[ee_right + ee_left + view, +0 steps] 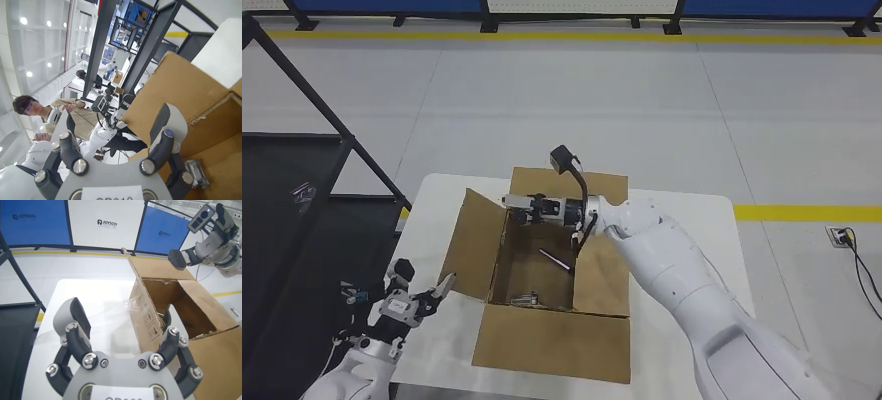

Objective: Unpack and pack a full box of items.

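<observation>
Both arms are at the box (552,345), and neither has anything. The right pincer (116,109) is spread wide and empty, hanging over the far corner of the opening with a cardboard wall just beside one finger. The left pincer (122,304) is spread wide too, low over the bench (682,215). The box's raised side flap (145,309) stands just ahead of it and lines up between its fingers. I can't tell whether either finger touches the card.

Below the right pincer, on the box floor, lie a thin dark stick (557,260) and a small clear-and-metal piece (196,176).

What worries me:
- If the right pincer drops straight down, the finger nearest the wall could catch the rim, crush the corner or shove the whole box along the bench.
- The stick lies flat on the cardboard. Fingers closing on it may scrape the floor and flick it aside.
- If the left pincer pushes forward, it may fold the flap inward over the opening or drag the box off its spot.
- Both arms going into that one opening could knock each other.
</observation>
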Tool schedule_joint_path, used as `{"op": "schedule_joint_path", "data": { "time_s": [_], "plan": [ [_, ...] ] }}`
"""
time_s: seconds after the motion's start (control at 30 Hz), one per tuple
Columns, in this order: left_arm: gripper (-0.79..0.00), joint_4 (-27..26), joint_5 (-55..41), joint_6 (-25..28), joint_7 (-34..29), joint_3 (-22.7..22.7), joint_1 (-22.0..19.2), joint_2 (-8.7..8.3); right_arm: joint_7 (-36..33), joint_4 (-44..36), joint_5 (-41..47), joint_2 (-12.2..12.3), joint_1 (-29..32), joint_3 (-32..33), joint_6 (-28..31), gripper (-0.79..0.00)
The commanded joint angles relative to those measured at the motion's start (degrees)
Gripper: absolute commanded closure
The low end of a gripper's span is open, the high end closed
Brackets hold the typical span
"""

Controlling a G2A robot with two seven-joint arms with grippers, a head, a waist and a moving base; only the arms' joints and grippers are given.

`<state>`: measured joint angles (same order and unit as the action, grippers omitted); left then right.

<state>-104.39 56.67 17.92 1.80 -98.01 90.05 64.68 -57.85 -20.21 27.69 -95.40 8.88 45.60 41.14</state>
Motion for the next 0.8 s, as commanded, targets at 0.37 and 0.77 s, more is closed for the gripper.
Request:
{"op": "schedule_joint_path", "data": {
  "time_s": [0.37,0.77],
  "plan": [
    [-0.785,12.83,4.61,0.03,-1.91,0.71,-4.19,-0.17,1.96,-5.57,-0.56,6.54,5.22,8.13,4.98,-0.785],
    [-0.785,11.46,4.02,2.04,1.13,-1.42,-3.15,-0.37,0.64,-16.43,-2.3,10.63,11.32,13.76,-0.27,-0.785]
  ]
}}
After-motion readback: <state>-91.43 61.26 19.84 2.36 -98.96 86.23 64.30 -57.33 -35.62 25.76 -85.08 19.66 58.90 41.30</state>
